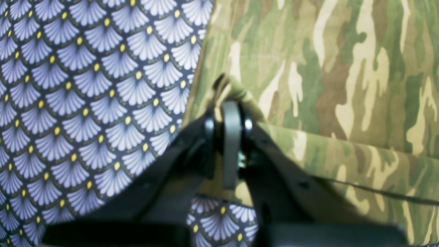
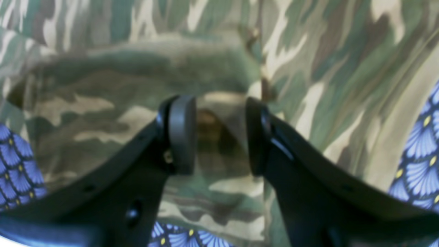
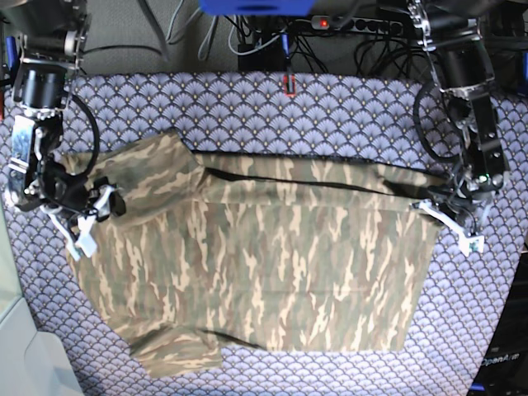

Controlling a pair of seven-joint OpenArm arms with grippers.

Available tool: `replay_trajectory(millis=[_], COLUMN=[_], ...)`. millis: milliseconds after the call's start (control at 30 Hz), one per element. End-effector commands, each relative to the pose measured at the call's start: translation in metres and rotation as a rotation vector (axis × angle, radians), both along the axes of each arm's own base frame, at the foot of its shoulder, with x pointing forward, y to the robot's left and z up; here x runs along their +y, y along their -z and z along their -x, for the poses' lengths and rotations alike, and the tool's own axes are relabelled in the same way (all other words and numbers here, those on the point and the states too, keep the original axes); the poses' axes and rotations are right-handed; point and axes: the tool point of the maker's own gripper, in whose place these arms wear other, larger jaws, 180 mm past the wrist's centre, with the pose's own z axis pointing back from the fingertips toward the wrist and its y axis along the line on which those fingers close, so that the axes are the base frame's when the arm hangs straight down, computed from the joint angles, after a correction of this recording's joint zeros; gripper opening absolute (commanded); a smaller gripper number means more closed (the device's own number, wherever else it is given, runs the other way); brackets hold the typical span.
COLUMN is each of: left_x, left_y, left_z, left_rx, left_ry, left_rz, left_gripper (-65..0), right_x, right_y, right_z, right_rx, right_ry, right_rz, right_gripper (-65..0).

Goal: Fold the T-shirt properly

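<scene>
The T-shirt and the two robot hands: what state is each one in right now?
T-shirt: spread out flat on the patterned cloth, top edge partly folded over.
Left gripper: fingers shut on a pinch of the T-shirt's edge.
Right gripper: fingers apart, over a sleeve, holding nothing.

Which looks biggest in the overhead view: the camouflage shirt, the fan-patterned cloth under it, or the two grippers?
1. fan-patterned cloth, which spreads beyond the shirt on all sides.
2. T-shirt.
3. left gripper and right gripper: both small, too alike to rank.
</scene>
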Motion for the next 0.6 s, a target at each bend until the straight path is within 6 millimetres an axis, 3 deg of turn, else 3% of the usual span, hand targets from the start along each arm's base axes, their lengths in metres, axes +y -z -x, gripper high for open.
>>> replay_trajectory(millis=[0,367,433,567], left_x=[0.007,0.007,0.007,0.007], left_y=[-0.018,-0.017,-0.017,-0.017], left_z=[-0.011,-0.011,-0.011,-0.011], left_rx=[-0.055,-0.052,-0.052,-0.052], left_ry=[-0.006,-0.006,-0.006,-0.006], left_rz=[-0.02,-0.02,-0.02,-0.02], left_gripper=[-64.5,-64.5,-64.5,-64.5], right_x=[-0.006,0.01,0.011,0.015], right_y=[-0.021,0.004,0.006,0.008], right_z=[-0.016,-0.016,-0.013,-0.012], right_rx=[-0.066,-0.002,0.003,0.009], right_ry=[0.007,-0.024,-0.026,-0.039], right_rz=[-0.001,-0.035,-0.035,-0.032], right_gripper=[-40.2,-41.8,-47.2,-64.4])
